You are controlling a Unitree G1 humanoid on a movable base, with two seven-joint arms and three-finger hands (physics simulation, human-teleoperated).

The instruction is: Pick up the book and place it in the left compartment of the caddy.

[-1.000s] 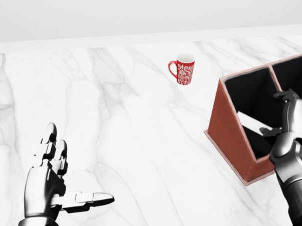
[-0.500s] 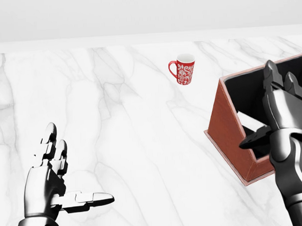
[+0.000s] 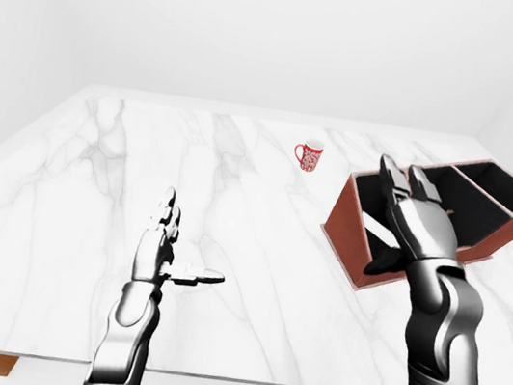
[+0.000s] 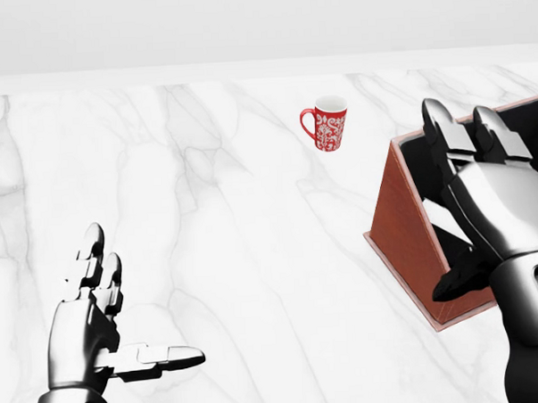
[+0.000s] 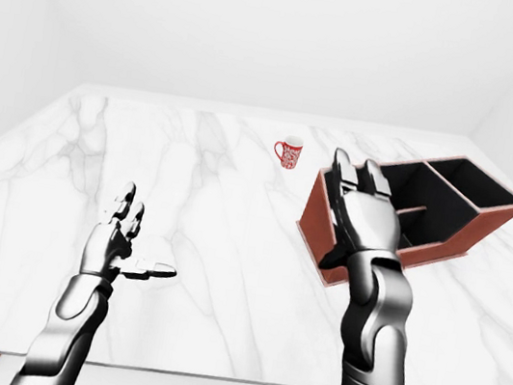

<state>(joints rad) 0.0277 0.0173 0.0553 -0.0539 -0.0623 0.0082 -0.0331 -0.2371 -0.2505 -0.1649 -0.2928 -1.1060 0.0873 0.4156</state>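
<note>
My left hand (image 4: 100,329) hovers at about 7 o'clock in the head view, low over the white marble surface (image 4: 218,257), fingers straight and spread, thumb stretched out to the side, holding nothing. My right hand (image 4: 492,201) stands at about 4 o'clock, raised with its back to the camera, fingers apart and pointing up, the thumb hanging down by the near corner of the caddy (image 4: 404,222); it grips nothing. The hand covers much of the caddy's left compartment, so I see only a pale sliver of the book (image 4: 444,219) inside that compartment, just left of my palm; I cannot tell how it lies. The caddy is reddish-brown outside and black inside, and in the right-eye view its second compartment (image 5: 471,192) lies beyond, toward 2 o'clock. Farther off, at about 12 o'clock in the head view, a red patterned mug (image 4: 326,123) stands upright, well apart from the caddy.
</note>
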